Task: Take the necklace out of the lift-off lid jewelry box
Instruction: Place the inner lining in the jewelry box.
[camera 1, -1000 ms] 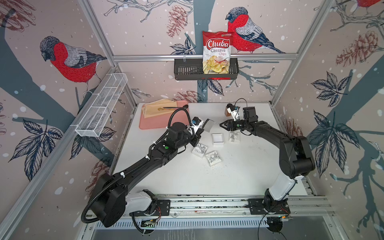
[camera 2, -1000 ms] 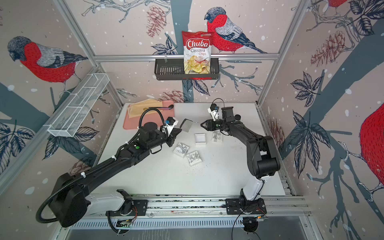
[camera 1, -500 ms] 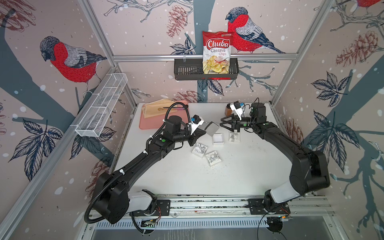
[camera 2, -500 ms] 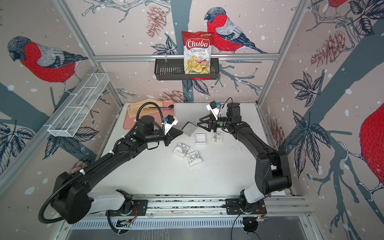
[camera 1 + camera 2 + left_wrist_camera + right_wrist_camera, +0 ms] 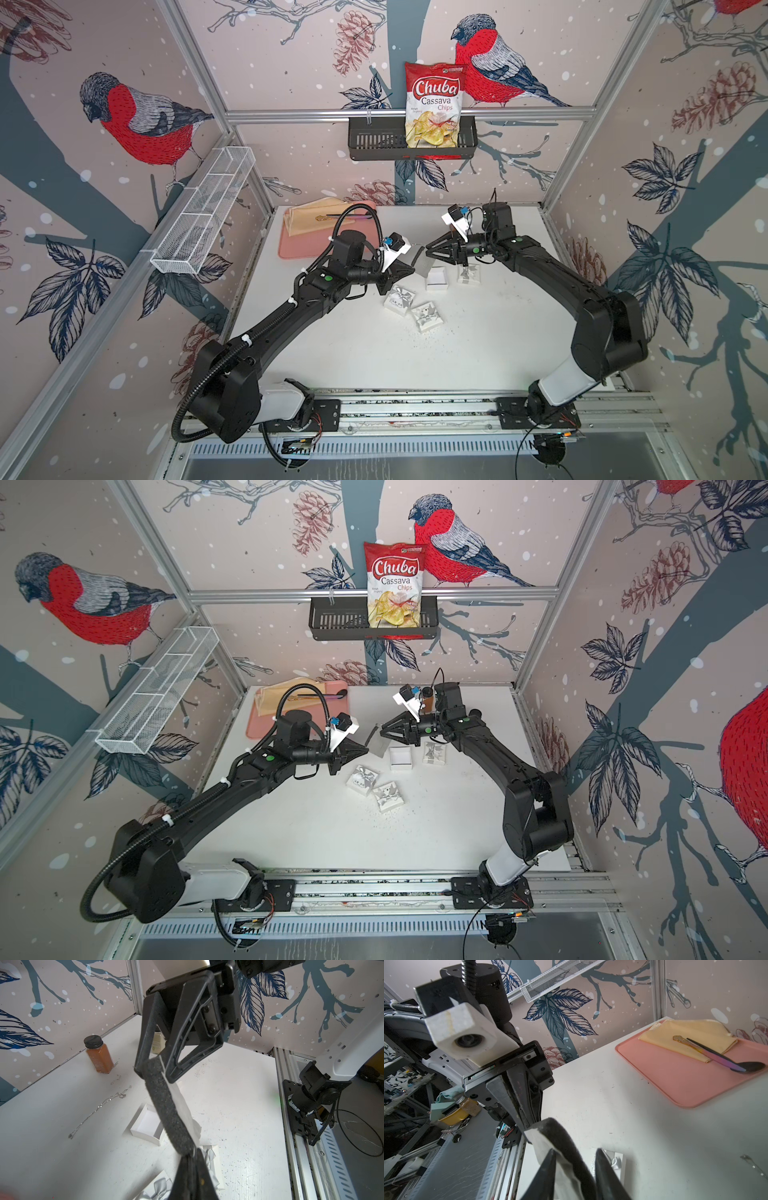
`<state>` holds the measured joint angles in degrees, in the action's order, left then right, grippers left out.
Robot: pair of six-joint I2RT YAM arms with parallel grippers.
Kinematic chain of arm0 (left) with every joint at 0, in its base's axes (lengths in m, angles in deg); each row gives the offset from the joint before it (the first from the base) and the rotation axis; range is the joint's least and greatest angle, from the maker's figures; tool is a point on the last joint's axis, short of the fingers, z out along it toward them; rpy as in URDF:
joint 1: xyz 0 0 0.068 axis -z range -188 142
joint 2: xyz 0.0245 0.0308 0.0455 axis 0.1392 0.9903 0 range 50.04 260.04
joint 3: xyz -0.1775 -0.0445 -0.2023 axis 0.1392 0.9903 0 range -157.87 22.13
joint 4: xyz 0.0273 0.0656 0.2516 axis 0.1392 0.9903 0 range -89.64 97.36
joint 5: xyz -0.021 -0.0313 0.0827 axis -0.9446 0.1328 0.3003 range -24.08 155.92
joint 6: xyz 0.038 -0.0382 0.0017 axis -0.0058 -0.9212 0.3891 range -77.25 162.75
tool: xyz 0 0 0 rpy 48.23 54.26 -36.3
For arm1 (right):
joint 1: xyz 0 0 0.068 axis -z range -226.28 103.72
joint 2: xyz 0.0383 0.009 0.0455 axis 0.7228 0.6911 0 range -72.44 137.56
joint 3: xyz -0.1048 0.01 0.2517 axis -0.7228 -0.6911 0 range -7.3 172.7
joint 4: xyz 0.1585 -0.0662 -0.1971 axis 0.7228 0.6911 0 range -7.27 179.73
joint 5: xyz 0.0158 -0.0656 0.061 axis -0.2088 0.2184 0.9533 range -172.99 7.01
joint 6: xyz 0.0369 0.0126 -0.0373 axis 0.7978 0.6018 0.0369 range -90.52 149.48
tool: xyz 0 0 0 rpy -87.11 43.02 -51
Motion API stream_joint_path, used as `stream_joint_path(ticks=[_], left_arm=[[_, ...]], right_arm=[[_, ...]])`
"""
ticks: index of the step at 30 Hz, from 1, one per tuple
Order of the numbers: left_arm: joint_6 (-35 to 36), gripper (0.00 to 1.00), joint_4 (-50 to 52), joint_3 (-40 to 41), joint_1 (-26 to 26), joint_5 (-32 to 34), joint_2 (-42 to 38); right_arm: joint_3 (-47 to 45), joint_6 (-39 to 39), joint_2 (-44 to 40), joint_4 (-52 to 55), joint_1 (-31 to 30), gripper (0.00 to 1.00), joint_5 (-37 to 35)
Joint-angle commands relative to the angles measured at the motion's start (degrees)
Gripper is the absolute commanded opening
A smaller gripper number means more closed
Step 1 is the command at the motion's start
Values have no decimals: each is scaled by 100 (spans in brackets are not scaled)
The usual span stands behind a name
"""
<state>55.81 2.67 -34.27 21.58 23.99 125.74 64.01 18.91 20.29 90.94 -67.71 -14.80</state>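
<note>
You are holding the pad (image 5: 168,1113) in the air above the worktop (image 5: 239,1105) with the left arm. The left gripper (image 5: 529,1124) is pressed together on one end, and the right gripper (image 5: 154,1068) is closing around the other end, its fingers not yet pinching it. The necklace (image 5: 99,1107) is already lying out on the worktop, between the empty box (image 5: 147,1124) and the bottle (image 5: 98,1053). If you are drawing the arms apart while both are gripping, you are risking a bent or torn pad. If one gripper is letting go too soon, the pad is likely to be swinging down onto the box or dragging across the chain. Any low sweep toward the bottle is threatening to snag the thin necklace or tip the bottle.
</note>
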Motion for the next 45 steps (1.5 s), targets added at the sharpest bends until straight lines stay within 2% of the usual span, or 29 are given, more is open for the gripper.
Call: stream_joint_path(ticks=[1, 5, 6, 8, 9, 12, 19, 25, 28, 31, 37, 45], left_arm=[[109, 0, 20, -46, -16, -70, -29], [109, 0, 14, -46, -20, -78, -23], [116, 0, 25, -46, -21, -104, -29], [174, 0, 42, -46, -17, -218, -34], [227, 0, 65, -45, -18, -291, -36], [499, 0, 133, -21, -14, -626, -30], [672, 0, 287, -46, -15, -606, -42], [707, 0, 314, -45, -16, -579, -63], [707, 0, 354, -46, -15, -498, -77], [709, 0, 389, -46, -17, -397, -102], [664, 0, 420, -45, -16, -201, -170], [663, 0, 446, -42, -15, -148, -117]], right_arm=[[2, -135, -11, 155, -10, 23, 128], [-103, -165, -115, 156, -10, 21, 118], [-130, -214, -144, 174, -4, 23, 109], [-176, -286, -184, 204, 8, 47, 41], [-177, -344, -194, 252, 19, 55, 27], [-66, -509, -184, 473, 90, 58, 46], [67, -858, -150, 921, 98, 54, 407], [197, -1637, -72, 1796, -81, 55, 524], [126, -1558, -118, 1710, -84, 50, 513], [66, -1458, -197, 1575, -72, 40, 494], [-17, -1356, -282, 1483, -13, 37, 446], [-53, -1329, -315, 1463, -22, 23, 424]])
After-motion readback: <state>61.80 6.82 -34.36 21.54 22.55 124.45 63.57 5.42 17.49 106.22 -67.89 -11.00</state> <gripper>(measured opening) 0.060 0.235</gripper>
